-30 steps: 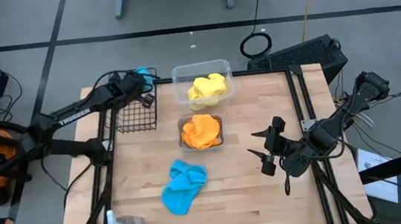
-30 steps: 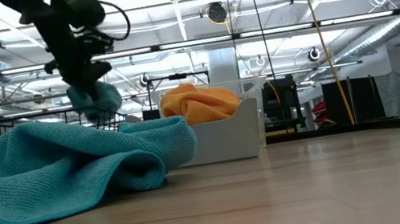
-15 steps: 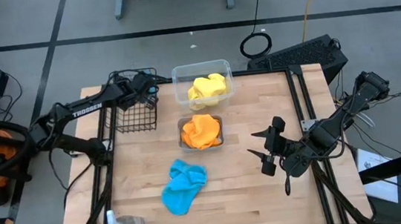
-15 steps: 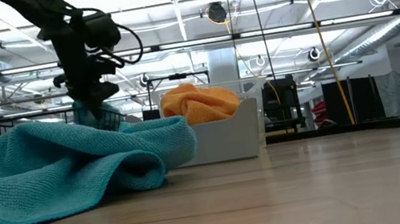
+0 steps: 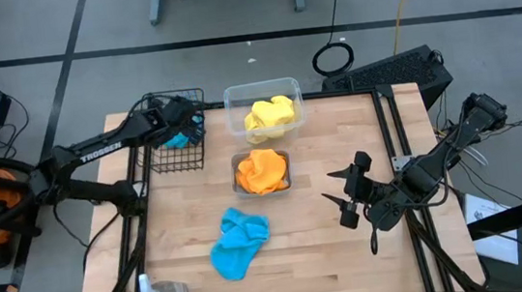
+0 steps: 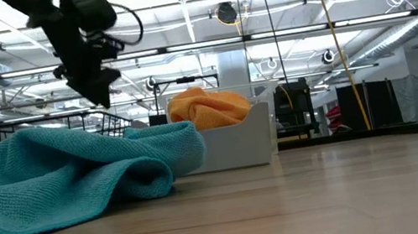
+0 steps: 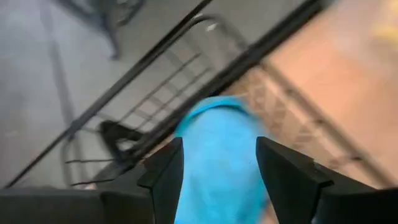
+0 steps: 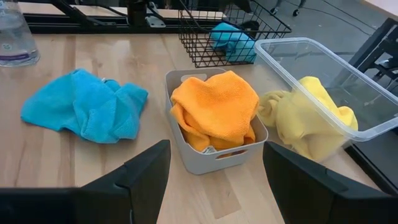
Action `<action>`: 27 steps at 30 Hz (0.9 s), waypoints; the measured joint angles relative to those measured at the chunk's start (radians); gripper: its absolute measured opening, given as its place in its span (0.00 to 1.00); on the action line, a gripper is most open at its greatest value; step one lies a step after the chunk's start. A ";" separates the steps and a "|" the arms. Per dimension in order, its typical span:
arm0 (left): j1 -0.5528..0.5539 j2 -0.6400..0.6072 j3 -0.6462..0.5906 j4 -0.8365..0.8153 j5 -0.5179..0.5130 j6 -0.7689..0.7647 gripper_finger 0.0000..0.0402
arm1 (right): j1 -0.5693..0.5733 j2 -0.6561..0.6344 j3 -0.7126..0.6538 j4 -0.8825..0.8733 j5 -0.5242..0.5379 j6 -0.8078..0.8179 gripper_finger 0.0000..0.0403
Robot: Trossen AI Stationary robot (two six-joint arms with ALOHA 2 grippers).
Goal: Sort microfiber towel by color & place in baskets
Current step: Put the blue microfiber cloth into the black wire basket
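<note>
A blue towel [image 7: 221,158] lies in the black wire-mesh basket [image 5: 176,147] under the open, empty left gripper [image 5: 184,125].

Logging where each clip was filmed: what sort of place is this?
Probably a robotics lab or workshop hall: a butcher-block wooden table on a grey concrete floor, cables and a dark equipment case beside it, and open ceiling trusses with strip lights in the low view.
</note>
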 joint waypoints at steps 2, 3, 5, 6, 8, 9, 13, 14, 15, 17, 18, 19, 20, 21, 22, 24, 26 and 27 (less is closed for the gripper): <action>-0.026 -0.036 0.000 0.003 0.073 -0.003 0.51 | 0.000 0.000 0.000 0.000 0.000 0.000 0.62; -0.043 -0.054 0.000 0.008 0.121 -0.012 0.51 | 0.000 0.000 0.000 0.000 0.000 0.000 0.62; -0.086 -0.088 0.000 0.014 0.221 -0.037 0.52 | 0.000 0.000 0.000 -0.001 0.000 0.000 0.62; -0.112 -0.104 0.000 0.012 0.269 -0.053 0.52 | 0.000 0.000 0.000 -0.001 0.001 0.000 0.62; -0.177 -0.129 0.000 0.013 0.327 -0.078 0.52 | 0.000 0.000 0.000 -0.001 0.002 0.000 0.62; -0.218 -0.137 0.000 0.013 0.335 -0.080 0.52 | 0.000 0.000 0.000 -0.001 0.003 0.000 0.62; -0.412 -0.141 0.000 0.011 0.340 -0.076 0.52 | 0.000 0.000 0.000 0.000 0.003 0.000 0.62; -0.462 -0.136 0.000 0.014 0.340 -0.076 0.52 | 0.000 0.000 0.000 -0.001 0.003 0.000 0.62; -0.513 -0.129 0.000 0.020 0.340 -0.075 0.52 | 0.000 0.000 0.000 0.000 0.003 0.000 0.62; -0.615 -0.110 0.000 0.033 0.340 -0.064 0.52 | 0.000 0.000 0.000 0.000 0.003 0.000 0.62; -0.663 -0.099 0.000 0.045 0.339 -0.053 0.52 | 0.000 0.000 0.000 -0.001 0.003 0.000 0.62; -0.709 -0.089 0.000 0.063 0.340 -0.048 0.52 | 0.000 0.000 0.000 0.000 0.003 0.000 0.62; -0.752 -0.076 0.000 0.079 0.340 -0.046 0.52 | 0.000 0.000 0.000 0.000 0.003 0.000 0.62; -0.791 -0.064 0.000 0.088 0.340 -0.045 0.52 | 0.000 0.000 0.000 0.000 0.003 0.000 0.62; -0.826 -0.050 0.000 0.093 0.340 -0.047 0.52 | 0.000 0.000 0.000 0.000 0.003 0.000 0.62; -0.886 -0.018 0.000 0.115 0.338 -0.051 0.52 | 0.000 0.000 0.000 0.000 0.003 0.000 0.62; -0.937 0.015 0.000 0.128 0.318 -0.075 0.52 | 0.000 0.000 0.000 0.000 0.003 0.000 0.62; -0.956 0.033 0.000 0.133 0.313 -0.095 0.52 | 0.000 0.000 0.000 0.000 0.003 0.000 0.62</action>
